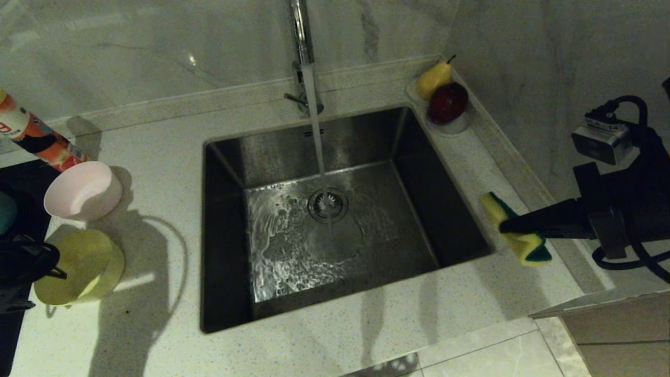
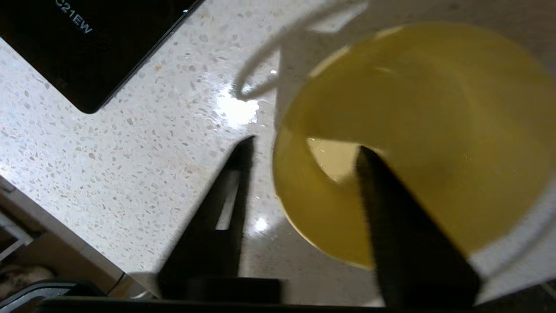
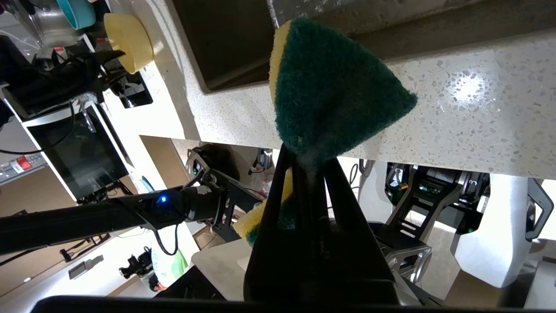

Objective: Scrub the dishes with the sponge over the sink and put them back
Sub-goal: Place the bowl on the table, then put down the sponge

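Sponge (image 1: pixel 518 235) was clamped bent in my right gripper (image 1: pixel 505 226), over the counter just right of the sink (image 1: pixel 230 157). Left gripper (image 2: pixel 304 152) stood parted astride the yellow bowl's (image 1: pixel 78 267) rim on the far-left counter, so I judged the left arm nearer.

Dim head view, long soft shadows across the countertop (image 1: pixel 157 293), glare spots on wet stone, yellow bowl (image 2: pixel 412 143) motion-blurred in left wrist view, bright background behind the sponge (image 3: pixel 334 91)
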